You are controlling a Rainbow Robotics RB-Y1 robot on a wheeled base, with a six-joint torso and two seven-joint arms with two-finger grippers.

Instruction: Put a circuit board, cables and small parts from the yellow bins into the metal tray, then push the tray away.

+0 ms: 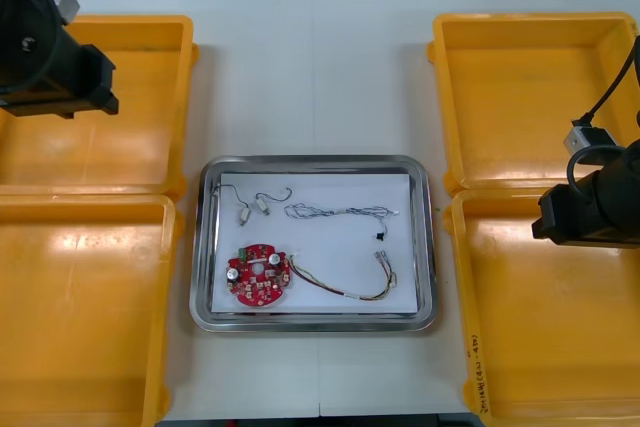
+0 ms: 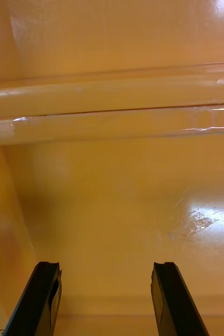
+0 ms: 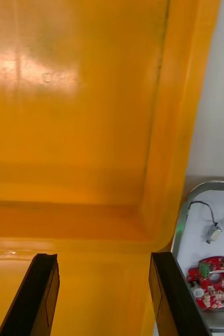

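Observation:
The metal tray (image 1: 205, 247) lies in the middle of the table, white inside. In it lie a round red circuit board (image 1: 258, 274), a red and yellow cable (image 1: 350, 282), a twisted blue and white cable (image 1: 340, 212) and two small metal parts (image 1: 252, 209) on thin black leads. My left gripper (image 3: 104, 294) is open over the far left yellow bin (image 1: 150, 117), with the tray (image 3: 181, 231) and board (image 3: 214, 275) off beside one finger. My right gripper (image 2: 109, 299) is open over the near right yellow bin (image 1: 540, 347), nothing between its fingers.
The far right yellow bin (image 1: 530, 87) and near left yellow bin (image 1: 80, 317) have bare floors. A person's shoes show beyond the table's far edge. Bare table lies beyond the tray, between the two far bins.

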